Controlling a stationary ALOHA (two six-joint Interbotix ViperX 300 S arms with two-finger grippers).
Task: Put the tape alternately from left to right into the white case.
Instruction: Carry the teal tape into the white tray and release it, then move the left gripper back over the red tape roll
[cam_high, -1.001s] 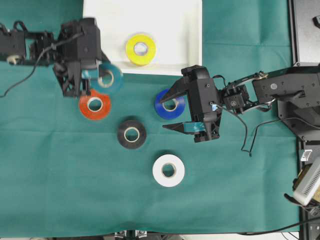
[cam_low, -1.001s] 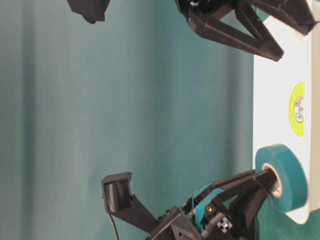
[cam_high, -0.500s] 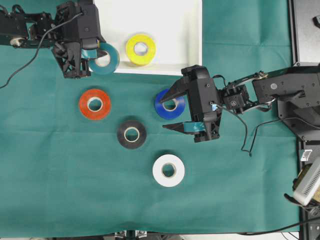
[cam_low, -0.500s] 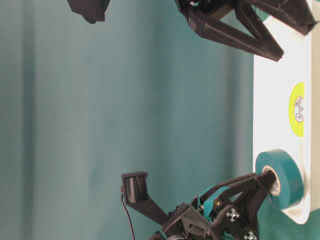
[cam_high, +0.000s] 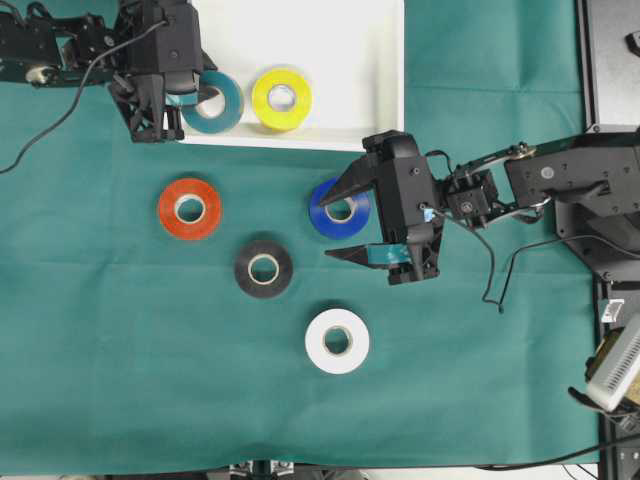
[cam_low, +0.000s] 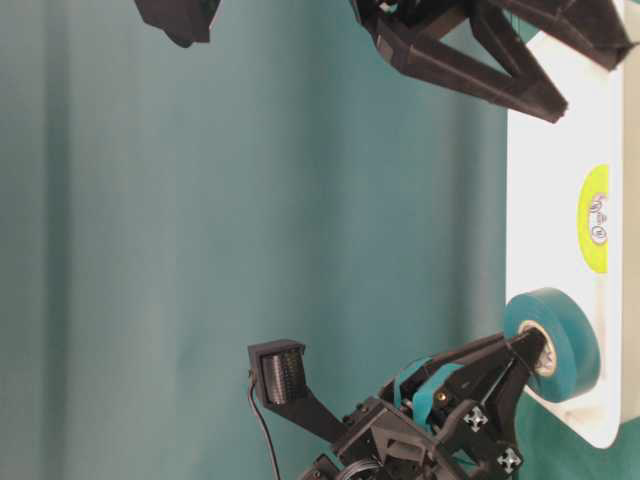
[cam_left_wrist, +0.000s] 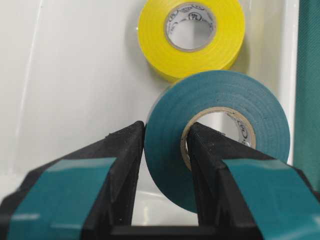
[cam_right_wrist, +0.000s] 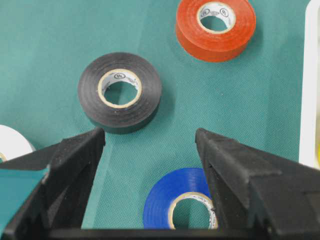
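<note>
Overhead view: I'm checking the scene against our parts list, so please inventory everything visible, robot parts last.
Case: one, white, top centre.
Yellow tape: one, lying flat in the case.
Teal tape: one, over the case's left end, held.
Red tape: one, on the cloth, left.
Black tape: one, on the cloth, centre.
Blue tape: one, on the cloth, beneath the right gripper's jaws.
White tape: one, on the cloth, lower centre.
Cloth: one, green, covering the table.
Left gripper: shut on the teal tape's wall.
Right gripper: open, above the blue tape.
</note>
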